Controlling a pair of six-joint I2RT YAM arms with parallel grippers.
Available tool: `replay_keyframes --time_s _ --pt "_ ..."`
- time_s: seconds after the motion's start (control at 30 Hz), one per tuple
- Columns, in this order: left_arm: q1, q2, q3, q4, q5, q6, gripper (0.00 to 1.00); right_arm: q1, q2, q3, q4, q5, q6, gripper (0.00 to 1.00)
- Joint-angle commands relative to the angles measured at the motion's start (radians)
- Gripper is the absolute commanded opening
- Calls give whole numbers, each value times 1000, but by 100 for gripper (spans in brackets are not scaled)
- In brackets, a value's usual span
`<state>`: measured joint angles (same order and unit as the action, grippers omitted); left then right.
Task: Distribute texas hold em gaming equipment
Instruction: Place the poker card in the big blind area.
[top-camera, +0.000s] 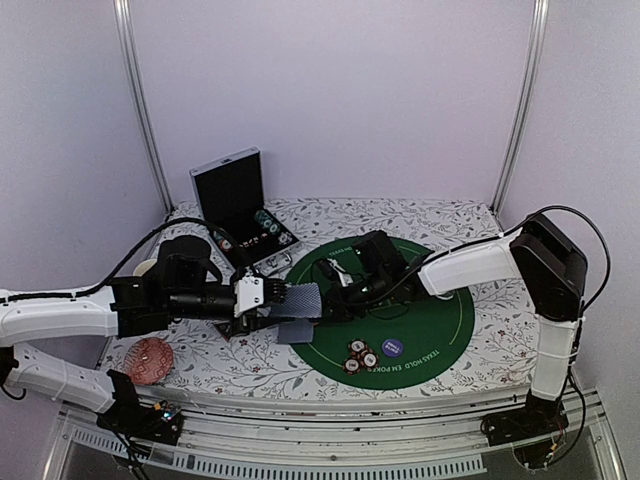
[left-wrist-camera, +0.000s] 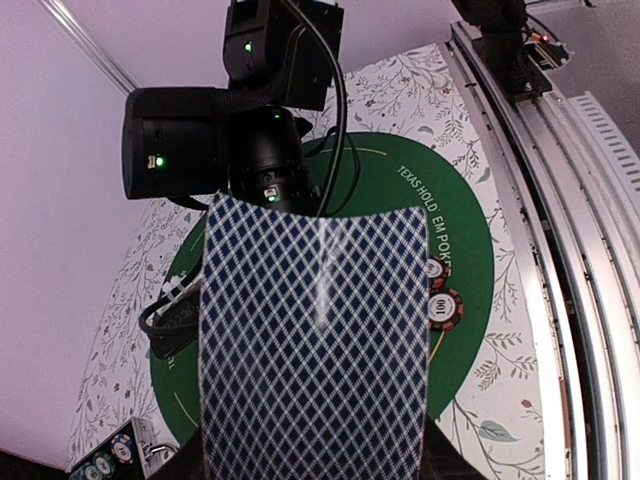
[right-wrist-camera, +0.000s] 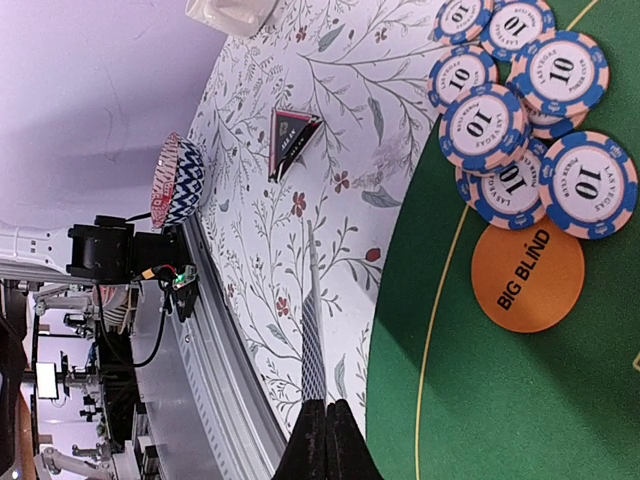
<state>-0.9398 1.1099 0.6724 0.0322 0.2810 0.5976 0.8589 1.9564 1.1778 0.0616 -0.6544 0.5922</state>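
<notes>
Over the left edge of the round green mat (top-camera: 440, 325), separate blue-backed playing cards hang in the air in both claws. The left arm lies stretched low and nearly level from the left side of the table (top-camera: 450, 215) toward its centre. The left gripper (top-camera: 274, 304) has its cards' left end in part-spread jaws, though the cards hide its fingers in the wrist view. The right arm stands upright at the near right corner, bends at a raised elbow and reaches leftward and down across the mat. The right gripper (right-wrist-camera: 320, 428) is pinched tight on a separate card, seen edge-on there. Brown-edged poker chips (top-camera: 360, 355) and a purple button (top-camera: 392, 347) sit near the mat's near edge. Blue-edged chips (right-wrist-camera: 520, 110) lie just beside an orange button (right-wrist-camera: 528, 275).
</notes>
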Motion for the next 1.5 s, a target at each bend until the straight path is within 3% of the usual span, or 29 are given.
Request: replay_keyframes --time_s 0.0,0.57,0.83,1.07,1.33,1.47 --pt "-17 -14 10 20 15 -5 44 16 62 69 27 -32 15 2" --pt "-17 -10 10 18 16 -5 44 26 146 130 44 -53 34 2" --pt "-17 -10 10 19 19 -4 44 24 75 109 5 -46 2 2" --pt "-17 -12 12 19 19 -4 44 -31 -170 -103 -28 -16 -35 2" --pt "-18 -11 11 18 21 -6 44 -236 -569 -449 -132 98 -18 2" --pt "-19 -10 11 18 20 -5 44 -270 -668 -490 -179 189 -15 2"
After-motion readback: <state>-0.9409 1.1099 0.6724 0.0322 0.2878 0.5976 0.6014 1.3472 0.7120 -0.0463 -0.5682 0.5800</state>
